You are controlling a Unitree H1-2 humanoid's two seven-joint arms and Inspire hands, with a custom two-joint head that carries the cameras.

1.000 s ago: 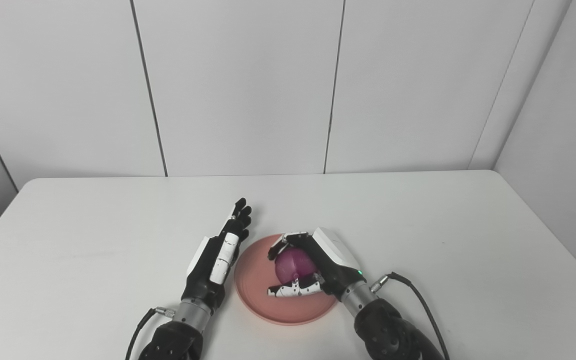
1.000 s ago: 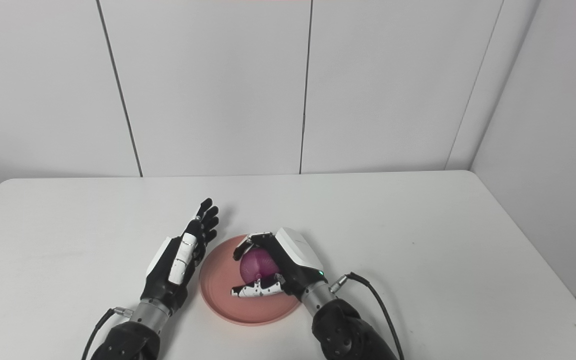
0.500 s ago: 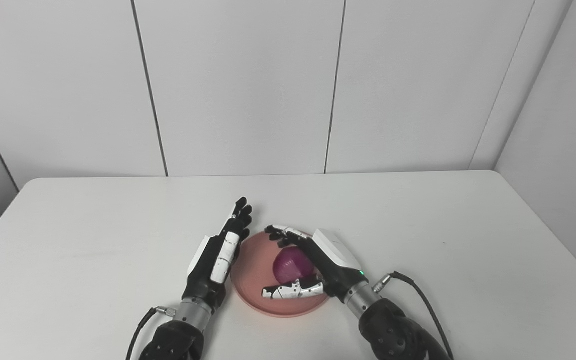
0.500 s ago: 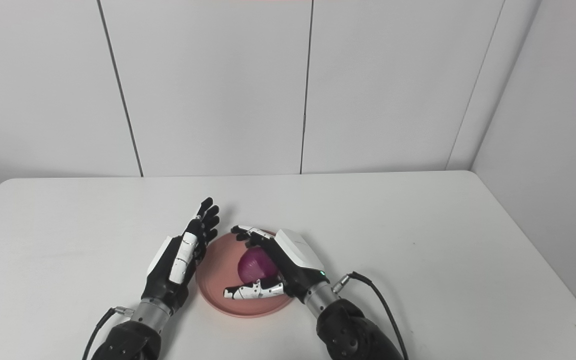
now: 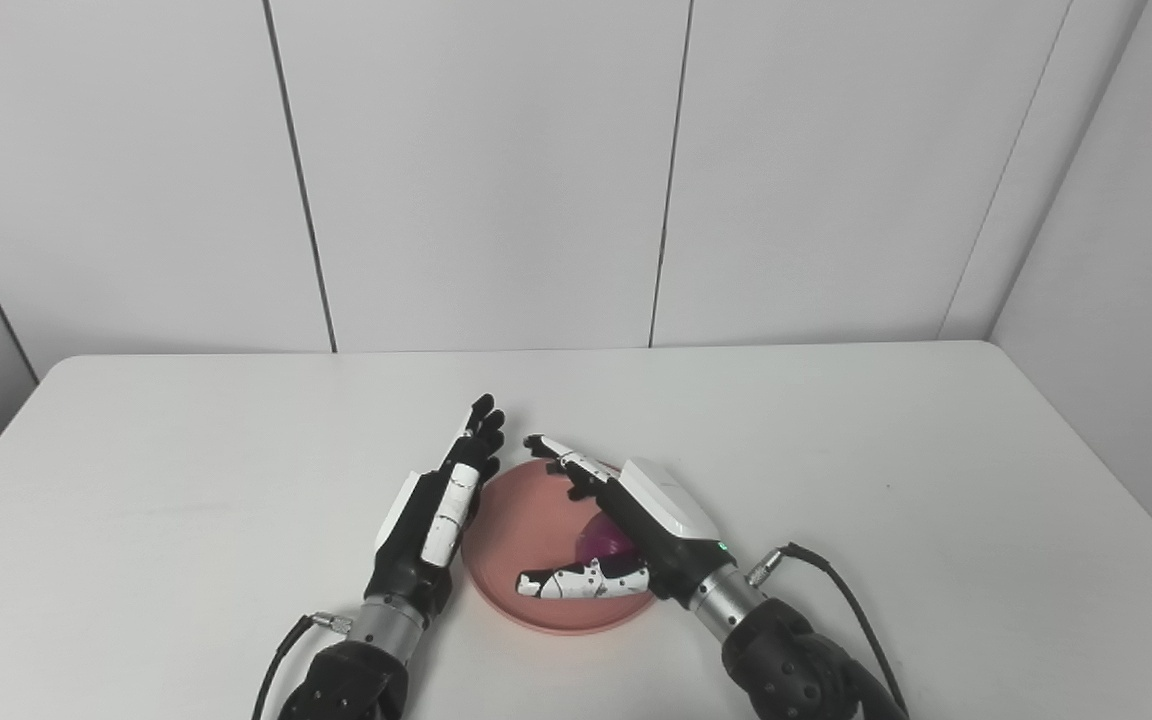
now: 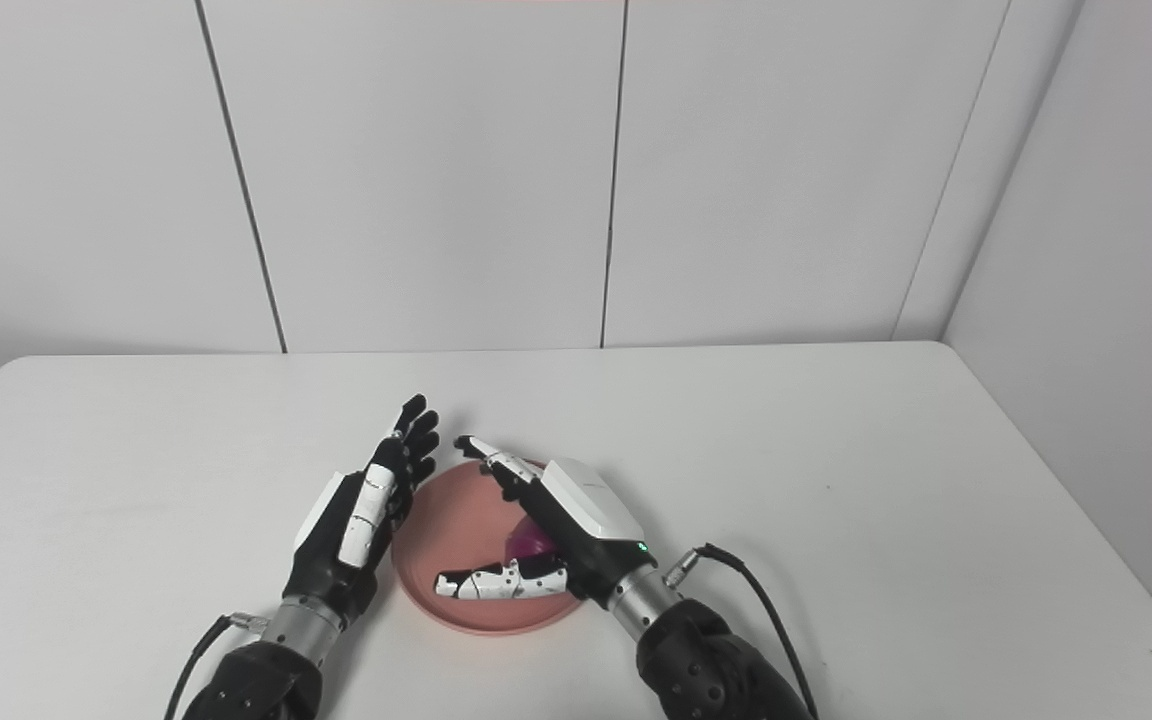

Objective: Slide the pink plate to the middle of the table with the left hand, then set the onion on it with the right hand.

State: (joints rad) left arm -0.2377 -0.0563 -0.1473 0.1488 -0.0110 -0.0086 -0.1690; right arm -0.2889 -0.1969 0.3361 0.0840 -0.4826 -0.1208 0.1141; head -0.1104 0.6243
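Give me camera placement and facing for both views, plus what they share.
Left eye view: on the head, looking down at the table and wall; both hands and forearms rise from the bottom edge.
Right eye view: beside it, a little to the right, same aim; same arms, shifted left.
Shared: plate, onion, open left hand beside the plate, open right hand over it.

White table (image 5: 186, 480), rounded corners; white panelled wall (image 5: 476, 170) behind, dark vertical seams; even light.

Pink plate (image 5: 526, 530), purple onion (image 5: 604, 543), white table (image 5: 186, 480)
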